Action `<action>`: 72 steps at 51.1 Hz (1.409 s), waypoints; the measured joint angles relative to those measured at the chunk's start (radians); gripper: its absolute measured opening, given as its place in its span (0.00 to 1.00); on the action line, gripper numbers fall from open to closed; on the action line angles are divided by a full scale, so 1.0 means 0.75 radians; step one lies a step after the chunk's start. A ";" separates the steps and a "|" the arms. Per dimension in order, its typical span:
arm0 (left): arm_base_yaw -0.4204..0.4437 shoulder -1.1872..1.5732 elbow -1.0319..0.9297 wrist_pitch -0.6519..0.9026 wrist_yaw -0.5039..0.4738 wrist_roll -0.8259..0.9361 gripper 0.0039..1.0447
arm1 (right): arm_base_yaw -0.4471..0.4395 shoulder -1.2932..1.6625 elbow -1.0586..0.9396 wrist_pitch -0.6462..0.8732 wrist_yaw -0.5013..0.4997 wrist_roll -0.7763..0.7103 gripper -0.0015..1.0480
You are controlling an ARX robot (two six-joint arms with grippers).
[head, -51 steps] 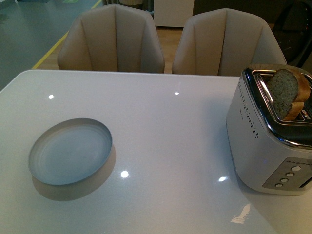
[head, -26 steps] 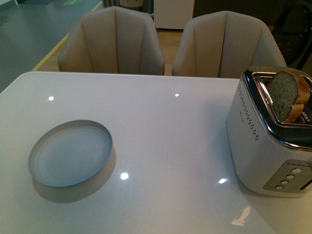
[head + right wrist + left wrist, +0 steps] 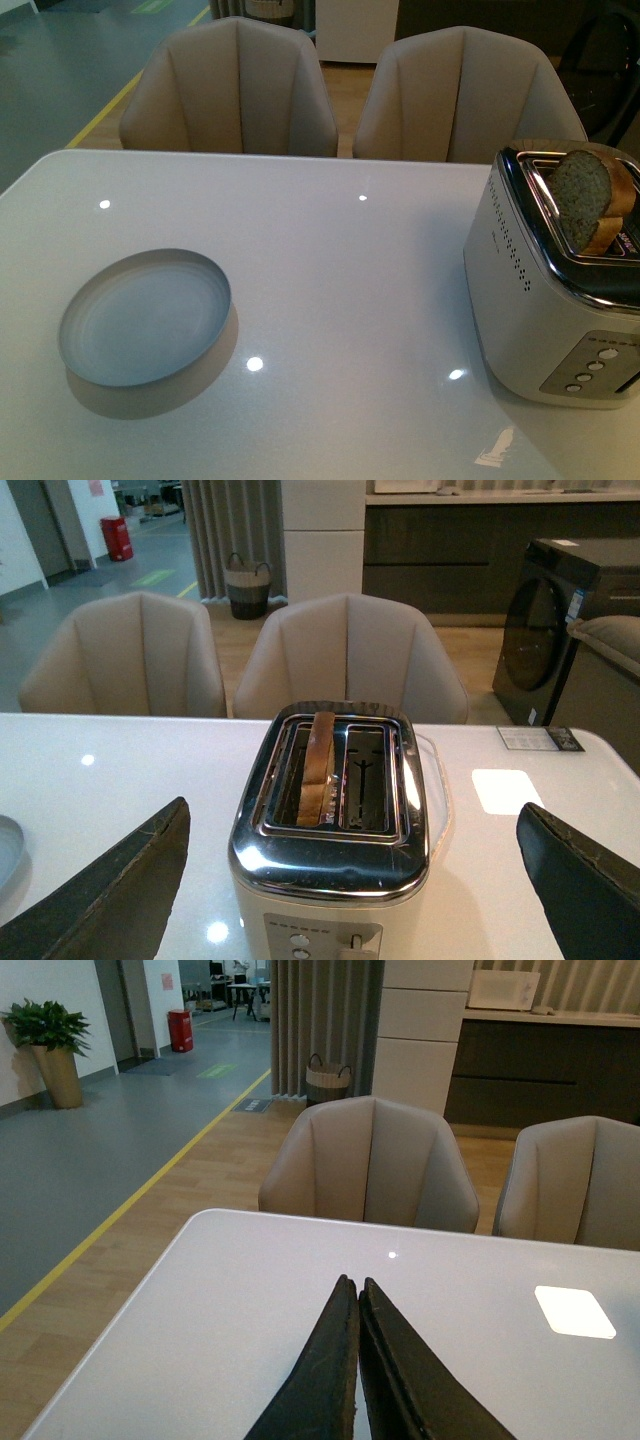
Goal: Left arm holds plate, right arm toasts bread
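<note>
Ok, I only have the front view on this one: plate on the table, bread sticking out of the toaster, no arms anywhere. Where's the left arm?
Observer: The left wrist view shows the left arm pointing out over the table, its jaws pressed shut with nothing between them.
Operator: And the right one?
Observer: The right arm faces the toaster end-on, its jaws spread wide and touching nothing.
Operator: Is the second slot loaded?
Observer: No. In the right wrist view, the bread stands in one slot and the other slot is empty.
</note>
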 joint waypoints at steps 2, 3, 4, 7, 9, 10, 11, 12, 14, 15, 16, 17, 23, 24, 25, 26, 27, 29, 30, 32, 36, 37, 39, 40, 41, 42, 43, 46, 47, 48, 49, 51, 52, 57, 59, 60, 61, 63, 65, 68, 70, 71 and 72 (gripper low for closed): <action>0.000 -0.039 0.000 -0.037 0.000 0.000 0.03 | 0.000 0.000 0.000 0.000 0.000 0.000 0.91; 0.000 -0.050 0.000 -0.049 0.000 0.000 0.03 | 0.000 0.000 0.000 0.000 0.000 0.000 0.91; 0.000 -0.056 0.000 -0.054 0.001 0.000 0.03 | 0.000 0.000 0.000 0.000 0.000 0.000 0.91; 0.000 -0.091 0.000 -0.088 0.000 0.000 0.03 | 0.000 0.000 0.000 0.000 0.000 0.000 0.92; 0.000 -0.125 0.000 -0.121 0.000 0.000 0.03 | 0.000 0.000 0.000 0.000 0.000 0.000 0.91; 0.000 -0.140 0.000 -0.135 0.000 0.000 0.03 | 0.000 0.000 0.000 0.000 0.000 0.000 0.91; 0.000 -0.150 0.000 -0.145 0.001 0.000 0.03 | 0.000 0.000 0.000 0.000 0.000 0.000 0.91; 0.000 -0.164 0.000 -0.161 0.000 0.000 0.03 | 0.000 0.000 0.000 0.000 0.000 0.000 0.91; 0.000 -0.192 0.000 -0.189 0.000 0.000 0.03 | 0.000 0.000 0.000 0.000 0.000 0.000 0.91; 0.000 -0.201 0.000 -0.198 0.000 0.000 0.03 | 0.000 0.000 0.000 0.000 0.000 0.000 0.91; 0.000 -0.211 0.000 -0.207 0.000 0.000 0.03 | 0.000 0.000 0.000 0.000 0.000 0.000 0.92; 0.000 -0.215 0.000 -0.211 0.001 0.000 0.03 | 0.000 0.000 0.000 0.000 0.000 0.000 0.91; 0.000 -0.258 0.000 -0.254 0.001 0.000 0.03 | 0.000 0.000 0.000 0.000 0.000 0.000 0.91; 0.000 -0.265 0.000 -0.261 0.001 0.000 0.03 | 0.000 0.000 0.000 0.000 0.000 0.000 0.91; 0.000 -0.272 0.000 -0.268 0.001 0.000 0.03 | 0.000 0.000 0.000 0.000 0.000 0.000 0.91; 0.000 -0.279 0.000 -0.275 0.001 0.000 0.03 | 0.000 0.000 0.000 0.000 0.000 0.000 0.91; 0.000 -0.286 0.000 -0.282 0.000 0.000 0.03 | 0.000 0.000 0.000 0.000 0.001 0.000 0.91; 0.000 -0.296 0.000 -0.292 0.000 -0.001 0.03 | 0.000 0.000 0.000 0.000 0.000 0.000 0.92; 0.000 -0.303 0.000 -0.299 0.000 0.000 0.03 | 0.000 0.000 0.000 0.000 0.000 0.000 0.91; 0.000 -0.314 0.000 -0.311 0.000 0.000 0.03 | 0.000 0.000 0.000 0.000 0.000 0.000 0.91; 0.000 -0.399 0.001 -0.424 0.000 0.000 0.03 | 0.000 0.000 0.000 0.000 -0.001 0.000 0.91; 0.000 -0.459 0.001 -0.502 0.001 0.000 0.03 | 0.000 0.000 0.000 0.000 0.000 0.000 0.91; 0.000 -0.526 0.001 -0.547 0.001 0.000 0.03 | 0.000 0.000 0.000 0.000 0.001 0.000 0.91; 0.000 -0.543 0.001 -0.552 0.001 0.000 0.03 | 0.000 0.000 0.000 0.000 0.001 0.000 0.91; 0.000 -0.549 0.001 -0.554 0.001 0.000 0.03 | 0.000 0.000 0.000 0.000 0.000 0.000 0.92; 0.000 -0.550 0.001 -0.555 0.001 0.000 0.03 | 0.000 -0.001 0.000 0.000 0.000 0.000 0.92; 0.000 -0.552 0.001 -0.555 0.000 0.000 0.03 | 0.000 0.000 0.000 0.000 0.000 0.000 0.91; 0.000 -0.554 0.001 -0.557 0.000 0.000 0.03 | 0.000 0.000 0.000 0.000 0.000 0.000 0.91; 0.000 -0.554 0.001 -0.557 0.001 0.000 0.03 | 0.000 0.000 0.000 0.000 0.000 0.000 0.91; 0.000 -0.554 0.001 -0.557 0.001 0.000 0.03 | 0.000 0.000 0.000 0.000 0.000 0.000 0.91; 0.000 -0.554 0.001 -0.558 0.001 0.000 0.03 | 0.000 0.000 0.000 0.000 0.000 0.000 0.91; 0.000 -0.555 0.001 -0.558 0.001 0.000 0.03 | 0.000 0.000 0.000 0.000 0.000 0.000 0.91; 0.000 -0.555 0.001 -0.558 0.001 0.000 0.03 | 0.000 0.000 0.000 0.000 0.000 0.000 0.91; 0.000 -0.555 0.001 -0.558 0.001 0.000 0.03 | 0.000 0.000 0.000 0.000 0.000 0.000 0.91; 0.000 -0.555 0.001 -0.558 0.001 -0.001 0.03 | 0.000 0.000 0.000 0.000 0.000 0.000 0.91; 0.000 -0.555 0.001 -0.558 0.001 -0.001 0.07 | 0.000 0.000 0.000 0.000 0.000 0.000 0.91; 0.000 -0.555 0.001 -0.558 0.000 0.000 0.12 | 0.000 0.000 0.000 0.000 0.000 0.000 0.91; 0.000 -0.555 0.001 -0.558 0.001 0.000 0.21 | 0.000 0.000 0.000 0.000 0.000 0.000 0.91; 0.000 -0.555 0.001 -0.558 0.000 0.000 0.31 | 0.000 0.000 0.000 0.000 0.000 0.000 0.91; 0.000 -0.555 0.001 -0.558 0.001 0.000 0.45 | 0.000 0.000 0.000 0.000 0.000 0.000 0.92; 0.000 -0.555 0.001 -0.558 0.001 0.000 0.55 | 0.000 0.000 0.000 0.000 0.000 0.000 0.91; 0.000 -0.555 0.001 -0.558 0.001 0.000 0.58 | 0.000 0.000 0.000 0.000 0.000 0.000 0.91; 0.000 -0.555 0.001 -0.558 0.001 0.000 0.63 | 0.000 0.000 0.000 0.000 0.000 0.000 0.91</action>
